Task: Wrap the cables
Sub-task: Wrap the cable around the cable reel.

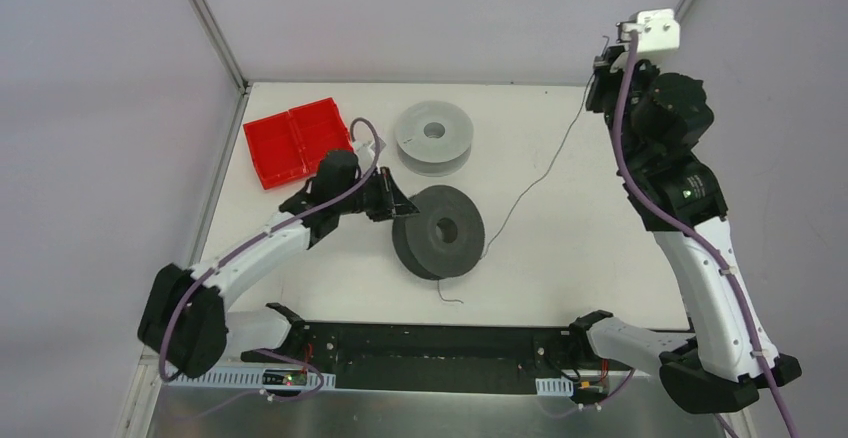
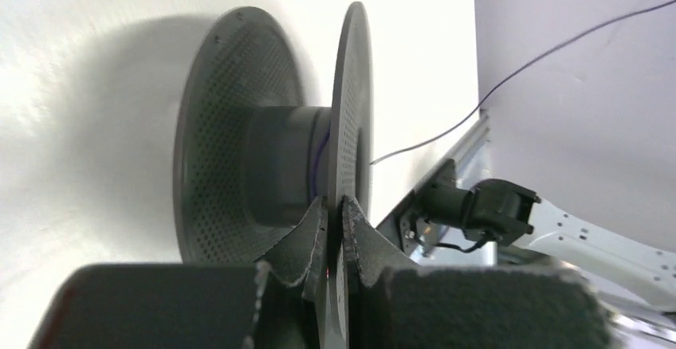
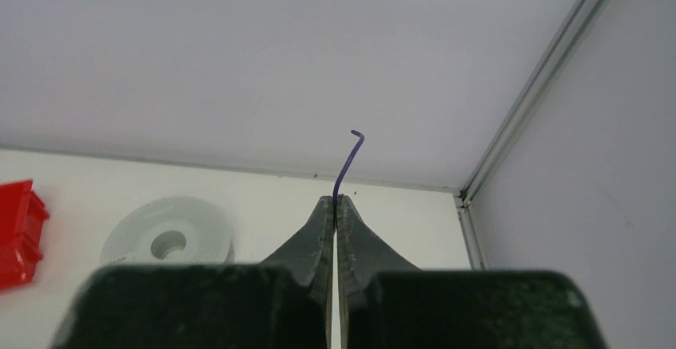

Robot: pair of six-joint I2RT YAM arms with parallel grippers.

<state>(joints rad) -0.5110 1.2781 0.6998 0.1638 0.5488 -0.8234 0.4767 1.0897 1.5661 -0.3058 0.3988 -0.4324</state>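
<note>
Cable (image 1: 530, 190): one thin dark strand, drawn nearly straight. Its long axis runs from the dark grey spool (image 1: 440, 230) out to the far right, rising off the desk (image 1: 560, 268).
- Far end: pinched in the right hand (image 3: 336, 201), which is clenched on it well above and to the far right of the spool. A short hooked tip pokes past the fingertips.
- Spool end: a trace of the strand shows on the hub against the flange. A short loose tail lies on the desk just nearside of the spool.
- Left hand (image 2: 333, 205): clenched on the flange rim, at the spool's left.

We judge that the coming move turns on the strand leading in between the flanges. The left hand, at the spool, is the nearer; the right holds the line out.

Light grey spool (image 1: 433, 136) and red bin (image 1: 297, 141): beyond the dark spool, apart from both hands.
</note>
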